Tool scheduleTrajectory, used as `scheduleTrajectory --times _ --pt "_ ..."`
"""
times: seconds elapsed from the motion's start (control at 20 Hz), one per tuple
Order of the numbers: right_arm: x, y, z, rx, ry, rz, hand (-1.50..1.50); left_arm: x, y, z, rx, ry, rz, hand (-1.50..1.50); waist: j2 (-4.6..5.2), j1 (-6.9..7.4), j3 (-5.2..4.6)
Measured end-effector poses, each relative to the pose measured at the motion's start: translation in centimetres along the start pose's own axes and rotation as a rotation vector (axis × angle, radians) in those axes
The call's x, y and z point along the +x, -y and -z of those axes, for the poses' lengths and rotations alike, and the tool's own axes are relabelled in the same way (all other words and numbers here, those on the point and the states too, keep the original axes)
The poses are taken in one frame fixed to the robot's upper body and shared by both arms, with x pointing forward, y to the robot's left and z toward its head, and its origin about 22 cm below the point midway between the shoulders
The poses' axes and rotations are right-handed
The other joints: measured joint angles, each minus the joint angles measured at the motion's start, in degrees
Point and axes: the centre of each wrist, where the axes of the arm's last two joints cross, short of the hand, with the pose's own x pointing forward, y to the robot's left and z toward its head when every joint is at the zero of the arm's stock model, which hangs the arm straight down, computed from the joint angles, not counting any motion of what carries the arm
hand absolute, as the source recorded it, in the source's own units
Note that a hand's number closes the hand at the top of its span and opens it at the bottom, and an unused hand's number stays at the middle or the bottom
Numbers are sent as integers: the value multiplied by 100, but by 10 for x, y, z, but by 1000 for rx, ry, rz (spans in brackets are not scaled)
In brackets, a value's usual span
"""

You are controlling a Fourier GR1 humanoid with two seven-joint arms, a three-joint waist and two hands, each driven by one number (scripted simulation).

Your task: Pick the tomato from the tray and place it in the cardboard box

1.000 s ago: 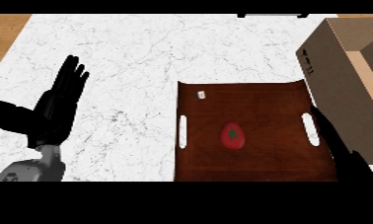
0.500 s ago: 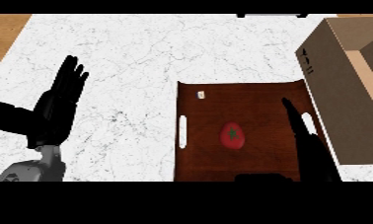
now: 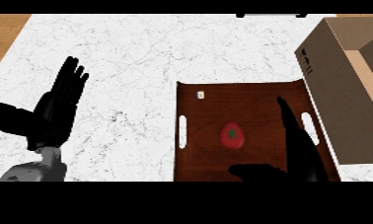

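White marble worktop [image 3: 146, 55] carried a tall brown cardboard box [image 3: 336, 94], cut off at right. Dark wooden tray [image 3: 241, 104] held the red tomato [image 3: 232, 135]. Right robot hand [image 3: 295, 144], fingers straight, hovered beside it, partly cropped. Left robot hand [image 3: 58, 102] rested spread, empty.

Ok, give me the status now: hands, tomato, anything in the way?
Right hand open over tray, beside tomato. Left hand open, resting. Tomato untouched. Path to box unobstructed.

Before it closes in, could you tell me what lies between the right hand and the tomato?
In the head view, only bare tray floor separates the right hand from the tomato.
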Motion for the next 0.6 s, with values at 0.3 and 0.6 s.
scheduleTrajectory --times 0.3,0.6 --pt "-2 -15 5 21 -23 5 -150 4 0 4 -3 -1 -4 0 2 -1 1" --pt "-1 -25 20 19 -50 -17 -150 9 3 4 -4 3 -4 0 1 4 1"
